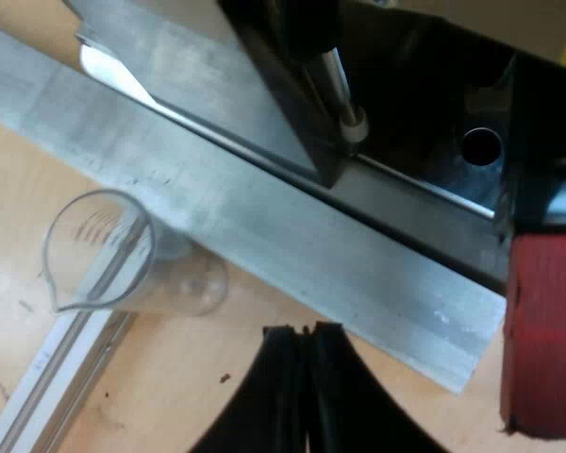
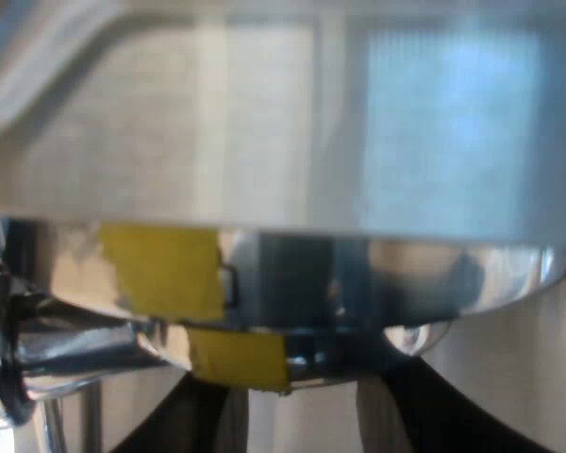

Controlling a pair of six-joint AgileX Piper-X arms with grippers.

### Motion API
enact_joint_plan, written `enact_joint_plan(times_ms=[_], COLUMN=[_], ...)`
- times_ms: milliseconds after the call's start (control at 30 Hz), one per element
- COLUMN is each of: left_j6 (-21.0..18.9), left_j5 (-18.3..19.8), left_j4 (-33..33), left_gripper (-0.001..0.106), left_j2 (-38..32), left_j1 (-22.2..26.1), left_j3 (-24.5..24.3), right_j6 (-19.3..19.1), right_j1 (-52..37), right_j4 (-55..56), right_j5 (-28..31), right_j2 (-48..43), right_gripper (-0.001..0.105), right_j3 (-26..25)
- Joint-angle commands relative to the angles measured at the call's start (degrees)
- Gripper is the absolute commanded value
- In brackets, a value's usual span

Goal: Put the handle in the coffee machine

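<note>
Pressing flat against each other, the two black fingers of my left gripper [image 1: 305, 332] hold nothing; their tips meet in a thin seam over bare wooden table [image 1: 19, 208]. Just beyond those tips runs the espresso machine [image 1: 264, 226], whose base is a long band of brushed, matte metal with a straight, sharp edge. Between tips and edge lies a narrow strip of open wood. To one side of the fingers, a clear measuring glass [image 1: 123, 255] stands upright on the wood, its spout turned away from the machine and its base close against the metal band. A pale rail [image 1: 57, 377] runs under the glass. Farther past the fingers, a slim chrome rod [image 1: 340, 85] comes down beside a dark, angular block. On the fingers' other side the handle's red end [image 1: 544, 340] hangs beyond the metal band's corner, blunt, boxy and dull-surfaced.

My right gripper [image 2: 297, 385] has its dark fingers spread, with a pale gap between them. Right past the tips sits the holder [image 2: 406, 283], a rounded, mirror-bright chrome bowl patched with yellow tape [image 2: 165, 269], tucked close under the machine's broad, pale brushed body. I cannot tell whether the tips touch the chrome — there is scant room above the bowl.
</note>
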Motion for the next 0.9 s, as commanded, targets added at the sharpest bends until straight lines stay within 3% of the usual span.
enact_joint_plan(times_ms=[33, 333, 467, 533, 600, 900], left_j6=[0.0, 0.0, -2.17, -2.2, -2.23, -2.07], left_j5=[-3.1, -3.93, -3.81, -3.07, 0.33, 2.7], left_j4=[-0.18, -0.08, 0.35, 1.06, 3.56, 9.19], left_gripper=[0.0, 0.0, 0.0, 0.0, 0.0, 0.0], left_j2=[1.26, 4.57, 6.63, 6.68, 6.66, 6.66], left_j1=[-2.14, -3.02, -3.02, -3.02, -3.02, -3.02], left_j3=[-0.52, -0.52, -0.52, -0.52, -0.52, -0.52], right_j6=[-1.51, -1.51, -1.51, -1.51, -1.51, -1.51], right_j1=[0.12, 0.12, 0.12, 0.12, 0.12, 0.12], right_j4=[-8.18, -8.18, -8.18, -8.18, -8.18, -8.18], right_j5=[-2.08, -2.08, -2.08, -2.08, -2.08, -2.08], right_j2=[-2.96, -2.96, -2.96, -2.96, -2.96, -2.96], right_gripper=[0.031, 0.031, 0.031, 0.031, 0.031, 0.031], right_j3=[-2.64, -2.64, -2.64, -2.64, -2.64, -2.64])
